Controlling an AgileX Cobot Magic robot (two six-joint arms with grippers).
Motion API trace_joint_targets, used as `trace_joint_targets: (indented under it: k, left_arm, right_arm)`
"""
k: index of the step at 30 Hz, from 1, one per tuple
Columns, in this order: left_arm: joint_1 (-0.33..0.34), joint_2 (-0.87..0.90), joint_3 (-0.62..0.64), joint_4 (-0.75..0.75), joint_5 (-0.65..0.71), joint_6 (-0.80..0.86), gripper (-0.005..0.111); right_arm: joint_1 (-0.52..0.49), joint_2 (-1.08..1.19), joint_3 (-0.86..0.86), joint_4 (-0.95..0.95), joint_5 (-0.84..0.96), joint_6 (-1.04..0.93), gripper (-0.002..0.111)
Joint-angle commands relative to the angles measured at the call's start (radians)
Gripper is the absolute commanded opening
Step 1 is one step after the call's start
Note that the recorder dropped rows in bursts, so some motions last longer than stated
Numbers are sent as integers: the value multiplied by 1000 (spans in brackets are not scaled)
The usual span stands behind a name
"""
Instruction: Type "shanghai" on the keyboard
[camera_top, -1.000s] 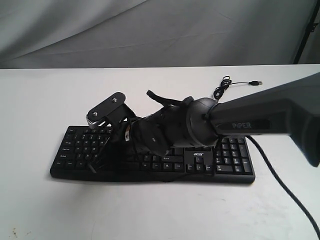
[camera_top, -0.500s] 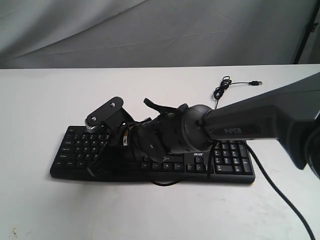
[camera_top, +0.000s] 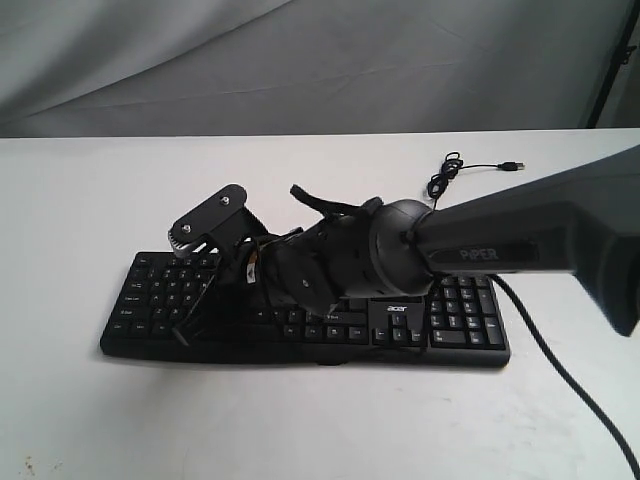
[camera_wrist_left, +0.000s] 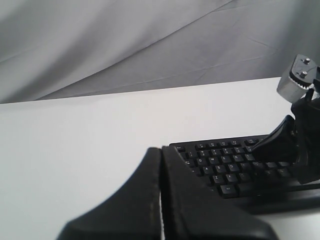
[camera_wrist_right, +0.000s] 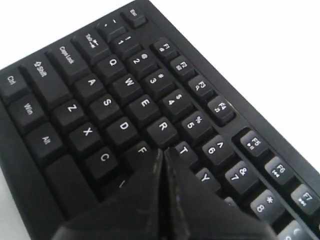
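Keyboard (camera_top: 462, 316) x1; 2 grippers: right gripper (camera_wrist_right: 163, 154) pinched together, empty, tips by F key; left gripper (camera_wrist_left: 161, 150) likewise, empty.

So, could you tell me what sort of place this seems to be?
Most likely a robot test bench rather than an office: a plain white table, a grey cloth backdrop hung behind it, and a lone keyboard, its cable lying unplugged, under a robot arm.
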Motion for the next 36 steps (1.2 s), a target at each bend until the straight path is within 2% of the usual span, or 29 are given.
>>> trace_joint_targets:
  k: [1, 36]
  left_arm:
    - [-4, -3, 4, 5, -6, -3, 0]
    - [-4, -3, 4, 5, -6, -3, 0]
  right_arm:
    - [-19, -30, 11, -4, 25, -16, 0]
    - [-30, -11, 36, -4, 27, -16, 0]
